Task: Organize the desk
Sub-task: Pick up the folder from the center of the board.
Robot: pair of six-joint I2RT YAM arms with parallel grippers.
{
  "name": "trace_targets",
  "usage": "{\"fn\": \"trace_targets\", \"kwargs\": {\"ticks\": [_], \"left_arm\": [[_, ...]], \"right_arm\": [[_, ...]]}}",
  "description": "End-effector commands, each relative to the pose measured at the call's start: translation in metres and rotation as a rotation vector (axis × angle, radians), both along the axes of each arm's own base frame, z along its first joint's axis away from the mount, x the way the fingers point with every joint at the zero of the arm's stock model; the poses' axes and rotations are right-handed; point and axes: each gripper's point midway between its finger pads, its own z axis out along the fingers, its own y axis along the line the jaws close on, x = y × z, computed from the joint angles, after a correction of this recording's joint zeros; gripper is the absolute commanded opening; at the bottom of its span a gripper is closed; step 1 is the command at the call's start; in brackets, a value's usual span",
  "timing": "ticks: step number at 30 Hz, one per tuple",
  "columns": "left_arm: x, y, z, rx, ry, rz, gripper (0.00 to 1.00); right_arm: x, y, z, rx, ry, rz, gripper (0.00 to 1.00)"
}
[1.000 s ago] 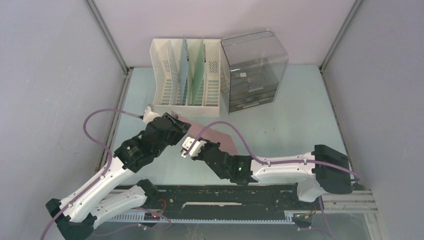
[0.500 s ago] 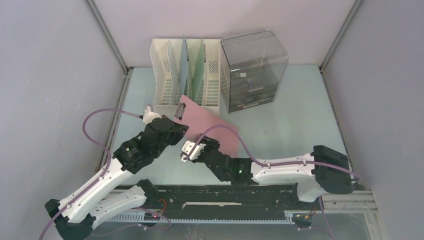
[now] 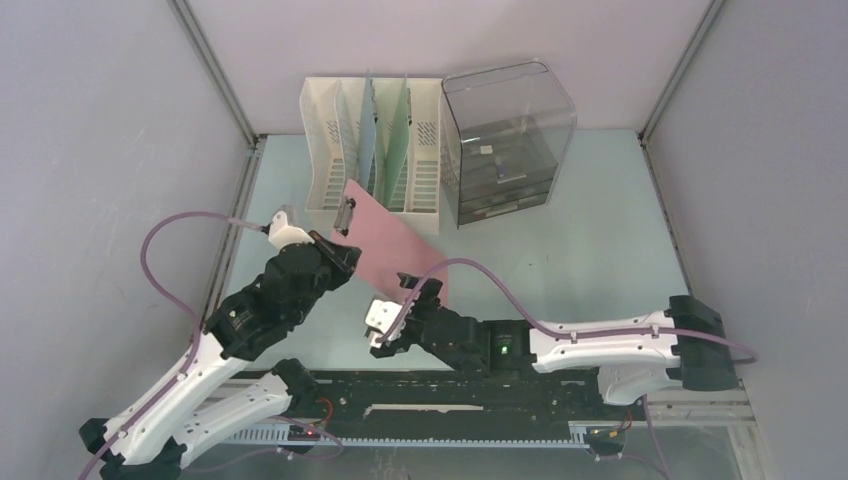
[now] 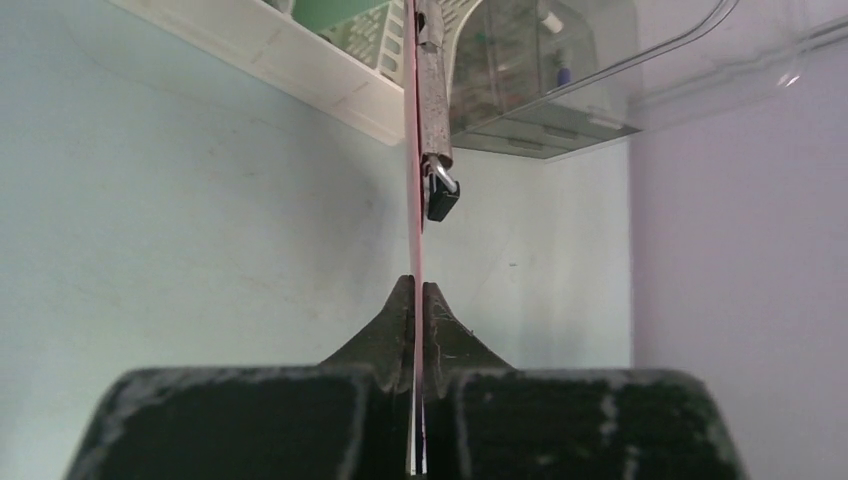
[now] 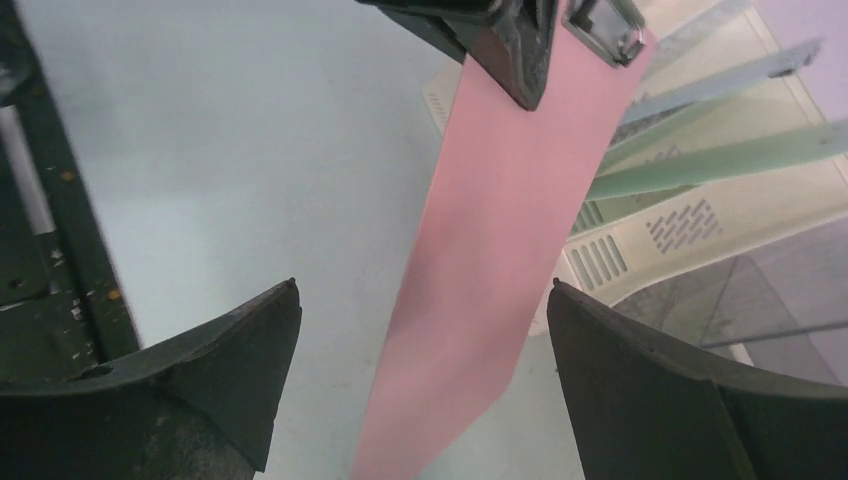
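Note:
A pink clipboard (image 3: 395,245) with a metal clip (image 3: 347,215) hangs tilted above the pale mint desk (image 3: 580,230), its clip end up by the rack. My left gripper (image 3: 345,262) is shut on its left edge. In the left wrist view the board (image 4: 413,200) runs edge-on between the closed fingers (image 4: 395,325). My right gripper (image 3: 385,325) stands wide open below the board's near end and touches nothing. In the right wrist view the pink board (image 5: 500,230) rises beyond the spread fingers (image 5: 240,350).
A white file rack (image 3: 372,155) at the back holds a pale blue board (image 3: 362,120) and a green board (image 3: 397,130) upright. A smoky clear drawer unit (image 3: 505,140) stands right of it. Grey walls and aluminium rails (image 3: 228,255) border the desk.
The pink clipboard has risen a little and turned to show more of its face. My left gripper closed on its edge. My right gripper let go, opened wide and drew back toward the near edge.

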Motion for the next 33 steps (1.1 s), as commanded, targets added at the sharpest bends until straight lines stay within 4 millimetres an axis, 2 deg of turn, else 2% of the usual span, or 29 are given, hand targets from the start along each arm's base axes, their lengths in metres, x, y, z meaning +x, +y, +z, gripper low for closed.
{"fn": "trace_targets", "kwargs": {"ticks": [1,6,13,17,22,27,33], "left_arm": [[0.004,0.018,0.043,0.124,-0.134,0.003,0.0],[0.001,0.035,0.061,0.335,-0.19,-0.05,0.0],[0.0,0.05,0.094,0.54,-0.28,-0.097,0.0],[0.004,0.059,0.111,0.661,-0.308,-0.101,0.0],[0.018,0.071,0.129,0.783,-0.31,-0.071,0.0],[0.036,0.08,0.144,0.795,-0.336,-0.023,0.0],[0.061,0.087,0.158,0.742,-0.396,0.015,0.0]], "right_arm": [[-0.018,-0.005,0.021,-0.086,0.136,0.108,0.99],[-0.03,-0.032,0.034,-0.188,0.34,0.332,0.98],[-0.012,-0.083,0.049,-0.168,0.419,0.453,0.99],[0.016,-0.102,0.048,-0.127,0.433,0.389,1.0],[0.038,-0.117,0.041,-0.101,0.462,0.335,1.0],[0.052,-0.128,0.04,-0.081,0.471,0.294,1.0],[0.059,-0.132,0.034,-0.077,0.494,0.275,1.0]]}}
